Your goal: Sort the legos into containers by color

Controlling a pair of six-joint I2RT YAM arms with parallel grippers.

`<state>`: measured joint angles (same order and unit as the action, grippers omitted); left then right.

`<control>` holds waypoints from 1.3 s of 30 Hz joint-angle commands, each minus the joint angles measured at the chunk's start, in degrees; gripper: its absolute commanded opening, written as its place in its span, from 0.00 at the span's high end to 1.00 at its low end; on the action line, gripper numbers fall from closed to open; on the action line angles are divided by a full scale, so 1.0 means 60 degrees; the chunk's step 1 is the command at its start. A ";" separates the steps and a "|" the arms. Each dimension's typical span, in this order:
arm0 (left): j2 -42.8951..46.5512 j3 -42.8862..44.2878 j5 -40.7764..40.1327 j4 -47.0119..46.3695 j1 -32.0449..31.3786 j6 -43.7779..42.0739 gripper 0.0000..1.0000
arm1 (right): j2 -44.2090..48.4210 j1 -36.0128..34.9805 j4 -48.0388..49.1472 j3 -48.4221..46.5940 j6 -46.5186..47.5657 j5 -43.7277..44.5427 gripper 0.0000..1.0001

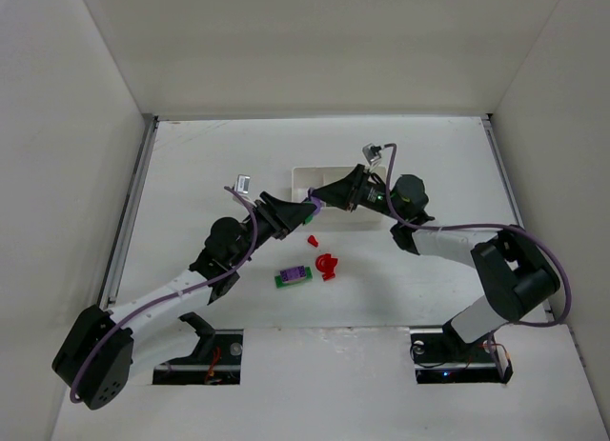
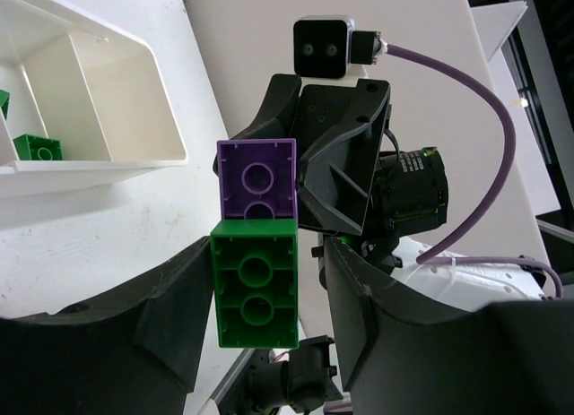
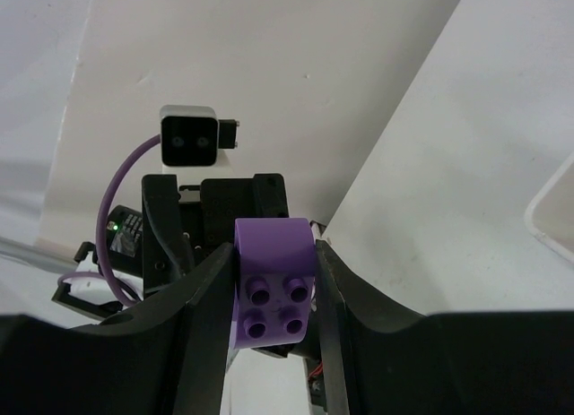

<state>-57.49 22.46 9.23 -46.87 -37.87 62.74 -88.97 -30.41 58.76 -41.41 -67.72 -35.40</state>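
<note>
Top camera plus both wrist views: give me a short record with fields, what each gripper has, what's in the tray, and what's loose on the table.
left gripper: around the green brick, with a gap showing beside one finger
right gripper: shut on the purple brick
held bricks: purple brick and green brick pressed together between the two grippers
tray: a sorted green brick lies in one compartment
loose on table: small red piece, larger red piece, purple-and-green pair

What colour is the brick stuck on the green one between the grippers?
That brick is purple, clearest in the left wrist view.
</note>
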 commanded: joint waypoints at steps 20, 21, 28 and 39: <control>0.1012 -0.0271 -0.0689 -0.0304 0.0209 -0.0481 0.84 | 0.0033 0.0915 0.0695 0.0587 0.0140 -0.0004 0.66; 0.1115 -0.0315 -0.0704 -0.0216 0.0283 -0.0481 0.84 | 0.0062 0.1018 0.0695 0.0631 0.0140 -0.0033 0.66; 0.1481 -0.0418 -0.0704 -0.0011 0.0591 -0.0452 0.85 | 0.0048 0.1209 0.0505 0.0589 0.0227 0.0025 0.66; 0.1833 -0.0301 -0.1084 0.1350 0.0709 -0.1256 0.84 | -0.0786 0.0039 -0.3871 -0.1856 0.3373 0.2907 0.65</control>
<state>-48.64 20.47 4.16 -39.59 -33.65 58.50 -93.21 -27.81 44.49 -47.40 -56.95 -26.46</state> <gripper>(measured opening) 0.330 0.427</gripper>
